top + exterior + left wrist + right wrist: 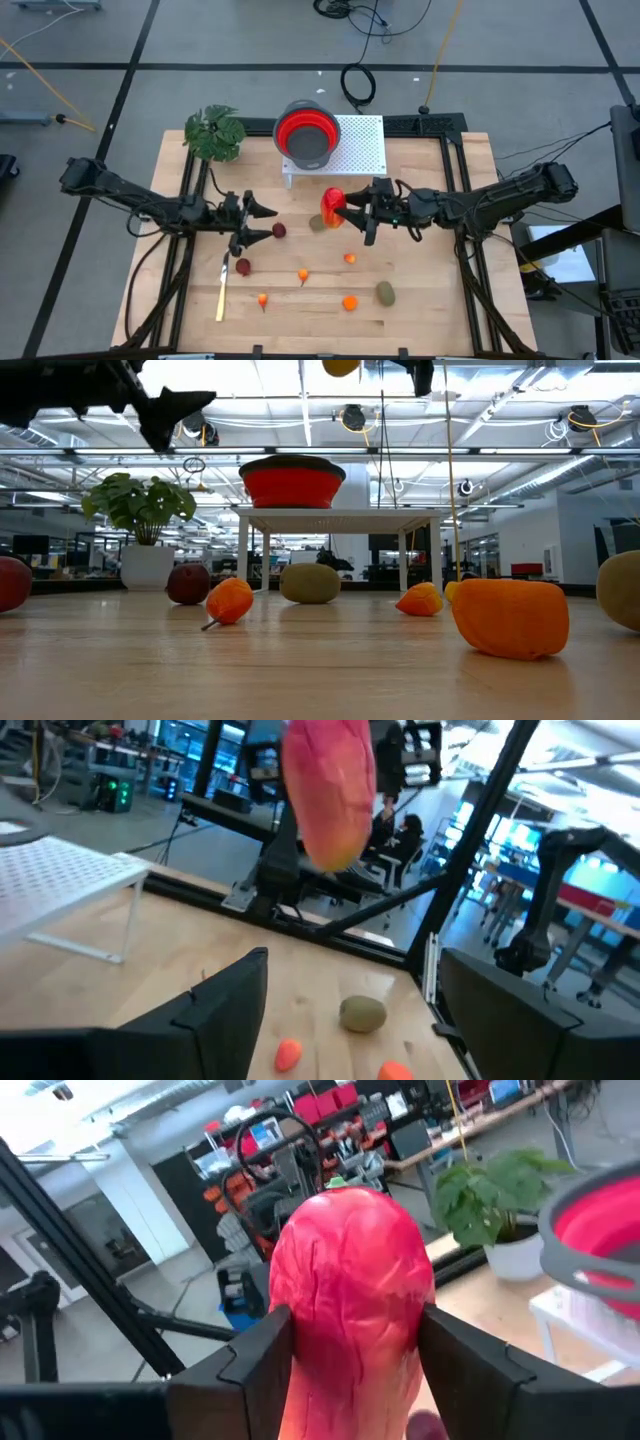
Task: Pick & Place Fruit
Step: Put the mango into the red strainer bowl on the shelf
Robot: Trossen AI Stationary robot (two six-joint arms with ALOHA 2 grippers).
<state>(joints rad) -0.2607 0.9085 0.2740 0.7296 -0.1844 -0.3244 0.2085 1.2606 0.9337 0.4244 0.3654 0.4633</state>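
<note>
The right end effector [349, 213] is clamping the elongated red-orange fruit [332, 205] between its fingers [250, 1365], holding it up in the air above the desk [430, 300], just in front of the white rack [362, 140] carrying the red bowl [306, 131]. The left end effector [262, 221] is hovering with its jaws spread wide and nothing in them, a dark red ball [279, 230] lying just beside its tips. Another dark red ball [243, 266], two olive-brown ovals [385, 293] and tiny orange pieces [350, 302] are sitting scattered on the wood.
</note>
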